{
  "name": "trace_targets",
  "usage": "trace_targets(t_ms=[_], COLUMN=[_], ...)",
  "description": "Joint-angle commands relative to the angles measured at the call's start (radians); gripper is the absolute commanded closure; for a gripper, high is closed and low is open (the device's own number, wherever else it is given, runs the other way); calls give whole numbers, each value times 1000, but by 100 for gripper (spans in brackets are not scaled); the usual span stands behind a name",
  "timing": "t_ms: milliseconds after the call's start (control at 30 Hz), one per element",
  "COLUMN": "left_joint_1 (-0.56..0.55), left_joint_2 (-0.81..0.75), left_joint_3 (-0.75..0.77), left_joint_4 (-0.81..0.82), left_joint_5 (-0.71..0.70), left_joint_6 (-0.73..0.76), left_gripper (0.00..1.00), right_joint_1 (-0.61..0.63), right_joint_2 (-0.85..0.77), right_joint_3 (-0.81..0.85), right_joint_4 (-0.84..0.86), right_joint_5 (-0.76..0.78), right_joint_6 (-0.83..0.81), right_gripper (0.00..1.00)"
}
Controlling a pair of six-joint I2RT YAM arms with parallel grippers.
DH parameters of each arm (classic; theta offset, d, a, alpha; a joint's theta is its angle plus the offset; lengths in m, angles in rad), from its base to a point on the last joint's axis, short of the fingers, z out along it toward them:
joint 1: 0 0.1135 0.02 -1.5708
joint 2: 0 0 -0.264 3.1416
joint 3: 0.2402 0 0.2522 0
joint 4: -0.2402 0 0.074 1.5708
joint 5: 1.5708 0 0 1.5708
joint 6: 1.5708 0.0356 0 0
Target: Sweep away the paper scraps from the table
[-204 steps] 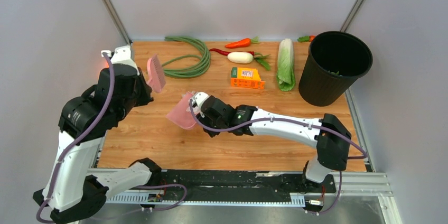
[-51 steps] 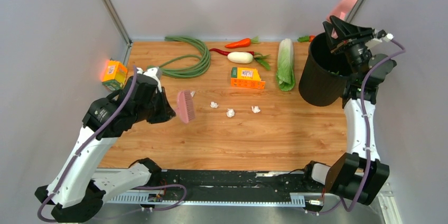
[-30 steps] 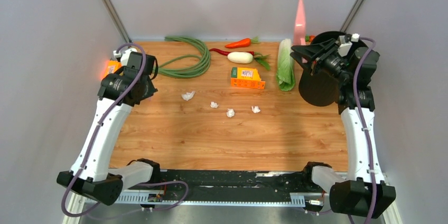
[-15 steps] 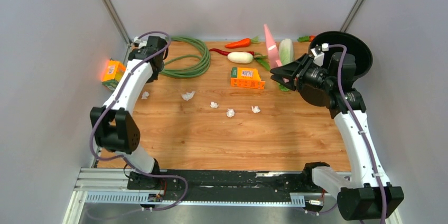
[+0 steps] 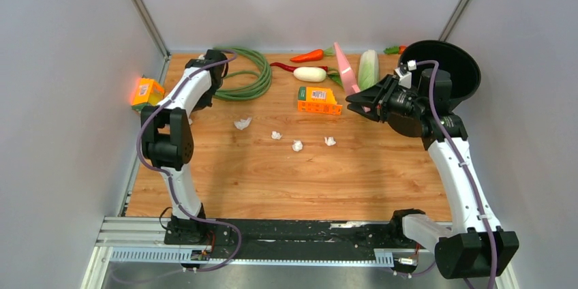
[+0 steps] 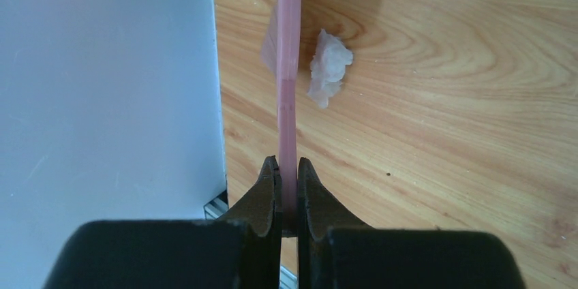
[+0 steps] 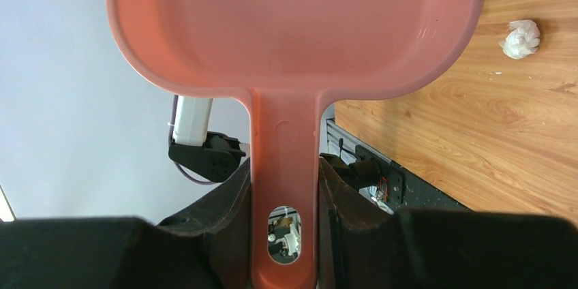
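Several small white paper scraps lie on the table (image 5: 272, 187): one mid-left (image 5: 242, 123), then three in a row to its right (image 5: 276, 135), (image 5: 297, 145), (image 5: 330, 141). Another scrap (image 6: 329, 65) lies at the table's left edge, just right of the pink brush (image 6: 289, 64). My left gripper (image 6: 287, 161) is shut on the brush handle, seen edge-on. My right gripper (image 7: 285, 159) is shut on the handle of the pink dustpan (image 7: 293, 23). It holds the empty pan raised above the back of the table (image 5: 345, 71), left of the bin. One scrap shows past the pan (image 7: 520, 37).
A black bin (image 5: 463, 57) stands at the back right behind my right arm. Green beans (image 5: 245, 74), a carrot (image 5: 310, 55), a white radish (image 5: 310, 74), an orange box (image 5: 318, 100) and a cabbage (image 5: 369, 67) line the back. A sponge box (image 5: 146, 91) sits off the left edge.
My right arm has carried the dustpan from the bin leftwards and lower over the back of the table. My left arm has folded up at the back left corner with the brush.
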State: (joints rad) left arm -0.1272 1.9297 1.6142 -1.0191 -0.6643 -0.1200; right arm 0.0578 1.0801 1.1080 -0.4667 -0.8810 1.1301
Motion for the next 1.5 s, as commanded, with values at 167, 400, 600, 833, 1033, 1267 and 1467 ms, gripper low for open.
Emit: trace_targets(t_ms=[167,400,600,833,1033,1267,1467], left_joint_1=[-139,-304,-379,-433,-489,-534,-568], left_joint_2=[-28,-44,-38,-41,-38,-38,-92], left_joint_3=[-33,-92,-67,-65,-44,-43,-115], left_joint_4=[36,19,14,27,17,10,42], left_joint_5=[68,60,84,100,69,71,127], left_joint_6=[60,13,29,63,77,85,106], left_gripper=[100,100,100,100,100,100,100], right_joint_1=[5,4,5,7,7,7,7], right_joint_2=[-11,-12,-22,-37,-43,-19,-17], right_joint_3=[-48,-51,-46,-16,16,59,41], right_joint_4=[-26,-58,-110,-173,-286,-510,-622], right_joint_5=[-12,-1,11,31,76,201,292], right_joint_6=[-56,-96,-136,-176,-256,-469,-589], right_gripper=[100,100,100,100,100,100,100])
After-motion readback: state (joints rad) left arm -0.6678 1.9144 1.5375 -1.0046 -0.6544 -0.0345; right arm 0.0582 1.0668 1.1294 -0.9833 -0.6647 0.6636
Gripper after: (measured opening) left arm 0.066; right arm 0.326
